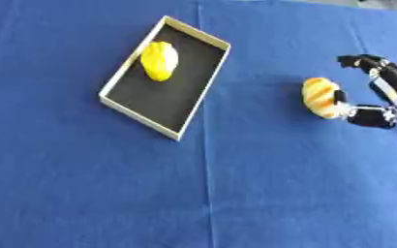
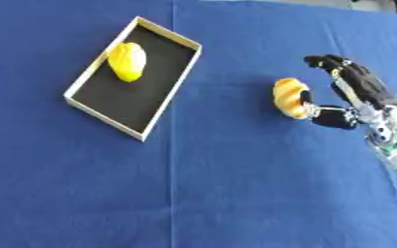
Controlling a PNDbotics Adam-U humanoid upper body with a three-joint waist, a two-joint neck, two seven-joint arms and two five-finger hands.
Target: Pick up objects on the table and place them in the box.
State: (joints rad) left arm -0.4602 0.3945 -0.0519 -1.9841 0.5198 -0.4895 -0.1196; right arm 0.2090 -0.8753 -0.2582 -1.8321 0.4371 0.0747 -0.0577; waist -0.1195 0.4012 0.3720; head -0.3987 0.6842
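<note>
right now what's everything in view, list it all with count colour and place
box: one, pale rim with black floor, upper left of the table, lying askew
yellow object: one, yellow, rounded, inside the box at its far end
bread roll: one, orange-brown with pale stripes, on the cloth at right, outside the box
tablecloth: one, blue, covering the whole table
right hand: one, black with silver joints, at the right edge beside the bread roll, thumb touching the roll, fingers spread above it, not closed round it
left hand: not in view
</note>
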